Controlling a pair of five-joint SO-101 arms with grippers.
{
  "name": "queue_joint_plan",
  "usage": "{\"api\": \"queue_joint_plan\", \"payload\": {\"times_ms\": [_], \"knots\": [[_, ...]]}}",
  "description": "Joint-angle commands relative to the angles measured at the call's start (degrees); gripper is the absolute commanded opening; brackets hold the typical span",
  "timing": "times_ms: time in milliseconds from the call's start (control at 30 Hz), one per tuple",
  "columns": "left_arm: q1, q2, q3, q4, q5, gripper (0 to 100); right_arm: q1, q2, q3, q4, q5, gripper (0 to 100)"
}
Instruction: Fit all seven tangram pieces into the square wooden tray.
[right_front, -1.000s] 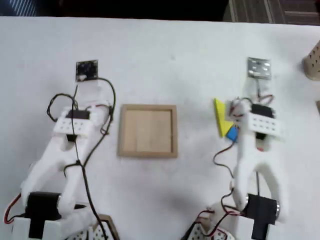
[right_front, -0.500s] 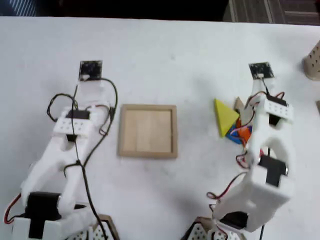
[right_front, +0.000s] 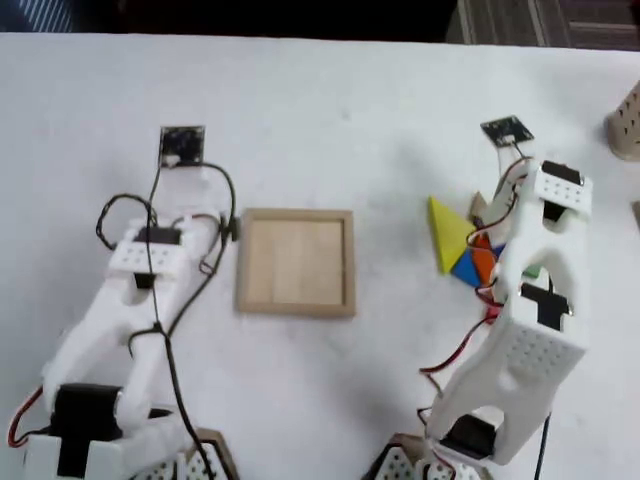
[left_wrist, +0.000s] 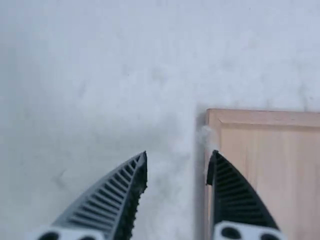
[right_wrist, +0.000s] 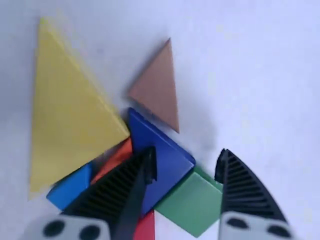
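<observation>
Your right gripper (right_wrist: 185, 162) hangs over the heap of tangram pieces (right_front: 470, 250), which lies on the table (right_front: 350, 120) between the wooden tray (right_front: 295, 215) and the right edge. Its jaws stand apart with nothing held. The tray sits near the table's middle, well apart from the heap, and has no piece in it yet.

Directly under the open jaws is the blue piece (right_wrist: 160, 150), which looks to lie on top of an orange piece (right_wrist: 114, 159) and the green piece (right_wrist: 195, 200). I'd judge it the sensible first pick, since nothing seems to rest on it. Come straight down so one finger lands on each of two opposite edges, and keep the nearer finger off the yellow triangle (right_wrist: 65, 110), whose corner touches the blue one. Close gently; these flat pieces will likely skate if you pinch off-centre. Lift clear before you travel, or you will drag the neighbours. The brown triangle (right_wrist: 159, 90) lies just beside the heap and can wait.

Your left gripper (left_wrist: 177, 162) is also spread, one finger over the tray's left rim near its far corner and the other over bare table. Use it to steady the tray.
</observation>
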Motion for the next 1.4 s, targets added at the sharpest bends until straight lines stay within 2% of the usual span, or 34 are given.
{"api": "queue_joint_plan", "payload": {"times_ms": [0, 267, 467, 600, 1033, 1233, 1367], "knots": [[-0.31, -2.77, -0.70, -1.76, -0.53, 21, -0.31, -2.86, -0.44, 4.09, 1.49, 20.2], [-0.31, -2.77, -0.70, -1.76, -0.70, 21, -0.48, -4.18, 1.58, 7.96, 1.58, 20.2], [-0.31, -2.77, -0.70, -1.67, -0.70, 21, -0.22, -4.09, 7.56, -3.82, 1.05, 20.2], [-0.31, -2.77, -0.62, -1.67, -0.70, 21, -0.13, -4.18, 8.09, -7.16, 1.05, 20.2], [-0.31, -2.77, -0.62, -1.67, -0.70, 21, -1.36, -7.08, 5.45, -8.22, 1.05, 20.5], [-0.31, -2.86, -0.53, -1.67, -0.70, 21, -1.45, -7.69, 4.13, -7.16, 1.41, 29.8], [-0.31, -2.86, -0.62, -1.67, -0.70, 21, -1.98, -8.04, 2.11, -4.00, 1.32, 27.6]]}}
